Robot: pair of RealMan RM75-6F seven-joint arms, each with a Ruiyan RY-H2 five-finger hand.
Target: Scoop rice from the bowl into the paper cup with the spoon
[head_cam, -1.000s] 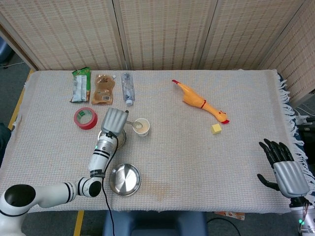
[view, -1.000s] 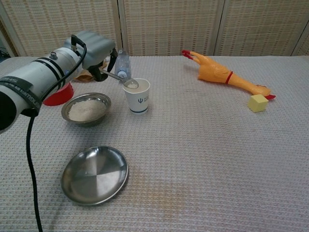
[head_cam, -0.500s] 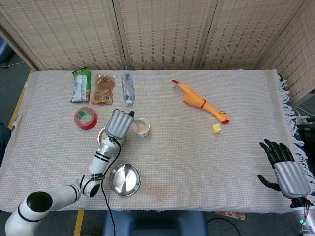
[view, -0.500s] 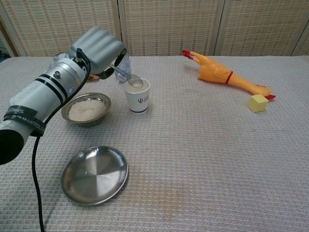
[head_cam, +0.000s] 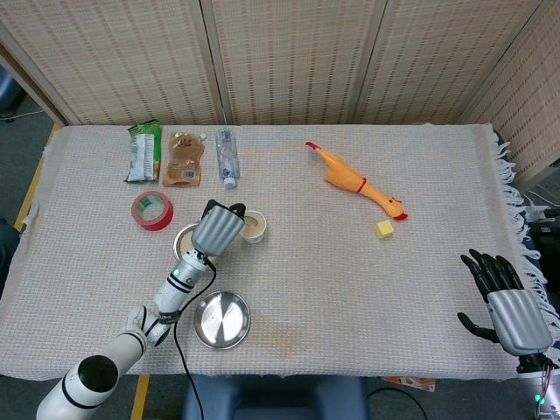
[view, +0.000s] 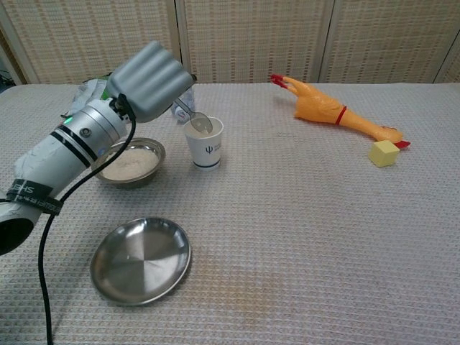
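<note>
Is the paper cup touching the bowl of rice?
Apart. The chest view shows a strip of bare tablecloth between the paper cup and the rim of the bowl. In the head view, the left hand hides that gap.

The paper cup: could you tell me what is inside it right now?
The paper cup has pale rice showing in the head view, and the spoon tilts over its rim. How deep the rice goes is hidden.
</note>
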